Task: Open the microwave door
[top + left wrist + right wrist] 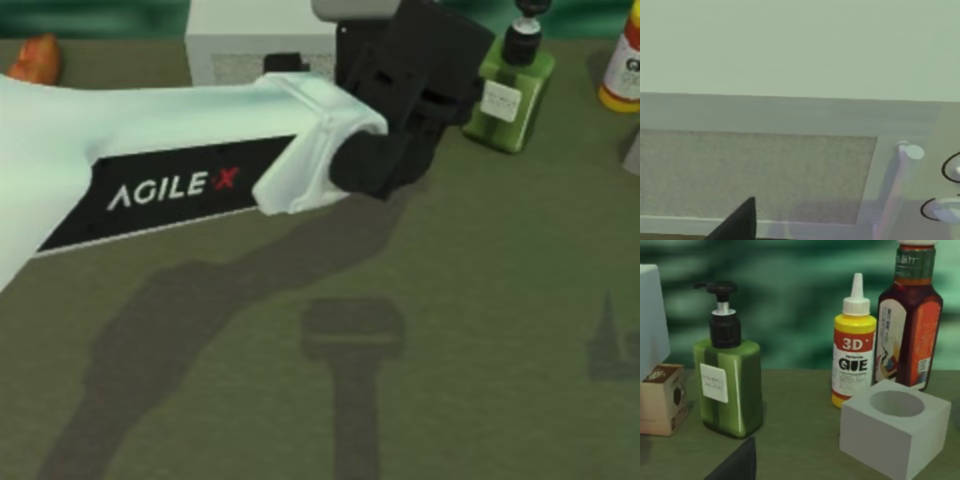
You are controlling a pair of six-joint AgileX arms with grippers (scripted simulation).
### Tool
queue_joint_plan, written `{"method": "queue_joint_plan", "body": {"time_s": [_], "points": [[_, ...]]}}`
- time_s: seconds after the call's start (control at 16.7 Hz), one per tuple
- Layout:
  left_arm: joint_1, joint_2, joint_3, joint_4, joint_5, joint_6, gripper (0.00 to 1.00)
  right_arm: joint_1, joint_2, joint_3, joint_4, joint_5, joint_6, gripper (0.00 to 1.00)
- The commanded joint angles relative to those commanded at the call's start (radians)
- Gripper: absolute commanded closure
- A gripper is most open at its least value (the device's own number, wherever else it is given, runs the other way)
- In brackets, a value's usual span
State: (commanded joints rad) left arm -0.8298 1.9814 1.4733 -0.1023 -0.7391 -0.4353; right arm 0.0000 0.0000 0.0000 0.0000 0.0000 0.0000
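The pale microwave stands at the table's far edge, left of centre. My left arm reaches across from the left, and its black gripper sits over the microwave's right front. In the left wrist view the microwave door fills the frame with its speckled grey window. The thin handle strip and a silver knob lie beyond it. One dark fingertip shows well to the side of the handle, touching nothing, so the gripper is open. My right gripper is outside the top view, open and holding nothing.
A green pump bottle stands just right of the left gripper. A yellow glue bottle is at the far right, with a dark red drink bottle and a grey hollowed block nearby. A small brown box sits beside the microwave. An orange object lies far left.
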Motion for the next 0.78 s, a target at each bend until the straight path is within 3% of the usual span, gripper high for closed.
{"method": "queue_joint_plan", "body": {"time_s": [0.54,0.78], "points": [[0.104,0.222,0.194,0.079,0.092,0.078,0.00,0.000,0.000,0.000,0.000,0.000,0.000,0.00],[0.107,0.227,0.199,0.081,0.095,0.080,0.00,0.000,0.000,0.000,0.000,0.000,0.000,0.00]]}}
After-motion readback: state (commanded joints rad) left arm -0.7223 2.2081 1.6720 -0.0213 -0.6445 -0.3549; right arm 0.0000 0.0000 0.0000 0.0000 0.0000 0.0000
